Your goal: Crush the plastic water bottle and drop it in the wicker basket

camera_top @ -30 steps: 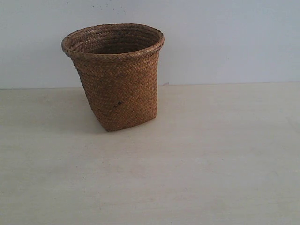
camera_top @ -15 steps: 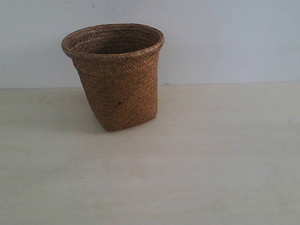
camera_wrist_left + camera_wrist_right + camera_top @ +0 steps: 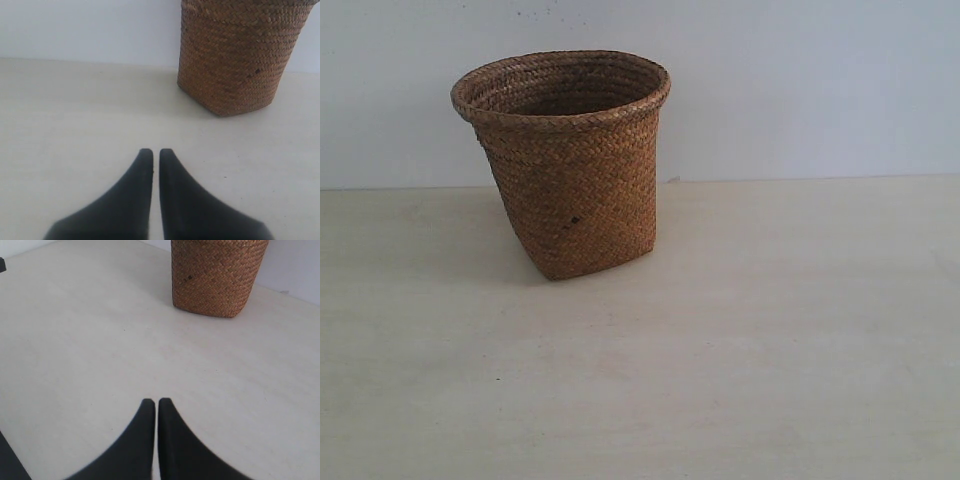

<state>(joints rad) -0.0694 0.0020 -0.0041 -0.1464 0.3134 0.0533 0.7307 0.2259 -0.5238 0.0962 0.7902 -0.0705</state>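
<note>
The wicker basket (image 3: 565, 165) stands upright at the back left of the pale table, brown and woven, with a small dark mark on its side. It also shows in the left wrist view as the wicker basket (image 3: 237, 57) and in the right wrist view as the wicker basket (image 3: 215, 275). The plastic water bottle is out of view in every frame. My left gripper (image 3: 152, 151) is shut with nothing between its black fingers, hovering over bare table well short of the basket. My right gripper (image 3: 152, 401) is shut and empty too, likewise far from the basket. Neither gripper shows in the exterior view.
A pale wooden table (image 3: 770, 330) runs back to a plain light wall (image 3: 800, 90). A dark edge of something (image 3: 2, 264) peeks in at the border of the right wrist view.
</note>
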